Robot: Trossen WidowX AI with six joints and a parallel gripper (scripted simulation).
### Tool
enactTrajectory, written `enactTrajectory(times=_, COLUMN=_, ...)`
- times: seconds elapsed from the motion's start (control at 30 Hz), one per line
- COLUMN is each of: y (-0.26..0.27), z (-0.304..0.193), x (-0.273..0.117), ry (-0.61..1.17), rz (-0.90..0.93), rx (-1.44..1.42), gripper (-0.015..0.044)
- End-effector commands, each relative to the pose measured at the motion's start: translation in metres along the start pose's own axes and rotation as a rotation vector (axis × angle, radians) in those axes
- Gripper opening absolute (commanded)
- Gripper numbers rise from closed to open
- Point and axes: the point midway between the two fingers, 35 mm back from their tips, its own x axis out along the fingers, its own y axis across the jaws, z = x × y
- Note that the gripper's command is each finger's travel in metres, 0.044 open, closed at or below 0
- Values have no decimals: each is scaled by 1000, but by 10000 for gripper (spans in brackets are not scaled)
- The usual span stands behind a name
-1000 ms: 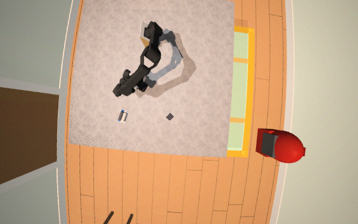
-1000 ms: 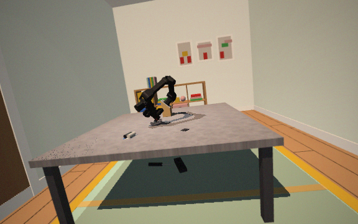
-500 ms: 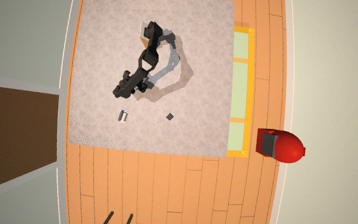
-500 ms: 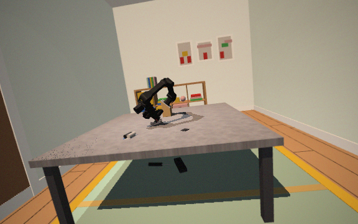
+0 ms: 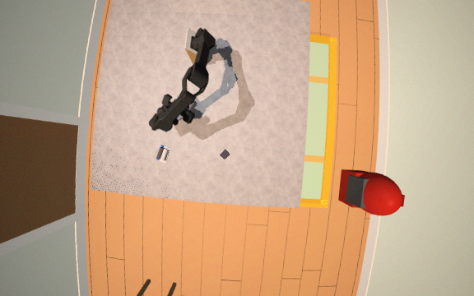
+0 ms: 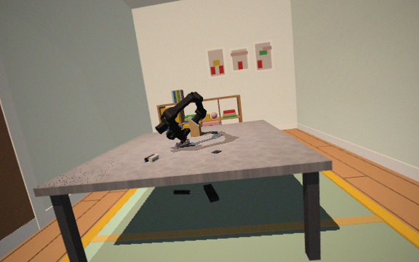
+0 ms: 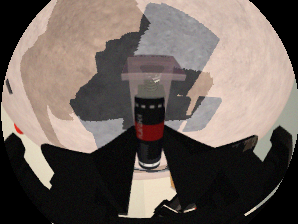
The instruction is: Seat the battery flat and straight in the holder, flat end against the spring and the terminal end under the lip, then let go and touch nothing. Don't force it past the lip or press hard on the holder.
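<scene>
The gripper (image 7: pixel 149 163) is closed narrowly on the battery (image 7: pixel 149 120), which sits between the fingers and projects forward from them along the gripper axis in the wrist view. The battery body is black with a red band at the end nearer the gripper; beyond its far end is the holder's pale coiled spring. Around the battery's far part, in line with it, lies the holder (image 7: pixel 153 72), a pale grey-pink piece with a crossbar facing the battery; whether the battery touches the holder cannot be determined. In the exterior view the gripper (image 6: pixel 181 140) hangs low over the table (image 6: pixel 268 145), angled downward, with the holder (image 6: pixel 183 145) just beneath it on the surface. In the top view the arm (image 5: pixel 197 62) extends from its base to the gripper (image 5: pixel 184 117), and the battery and holder are hidden under the wrist. Well apart from the gripper, toward the table edge on the door side, lies a small cylinder (image 5: pixel 163 153) with white, black and blue sections, resting on its side; it appears again in the exterior view (image 6: pixel 152 158). A small dark square (image 5: pixel 225 154) lies flat on the table, also well apart from the gripper and separate from the cylinder.
</scene>
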Motion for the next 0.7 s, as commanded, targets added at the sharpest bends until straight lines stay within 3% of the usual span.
enactTrajectory(times=0.0, y=-1, z=3, x=0, ry=1, rz=-3, rx=-3, gripper=76)
enactTrajectory(times=0.67, y=-1, z=11, x=-3, ry=-31, rz=-8, rx=-3, gripper=76)
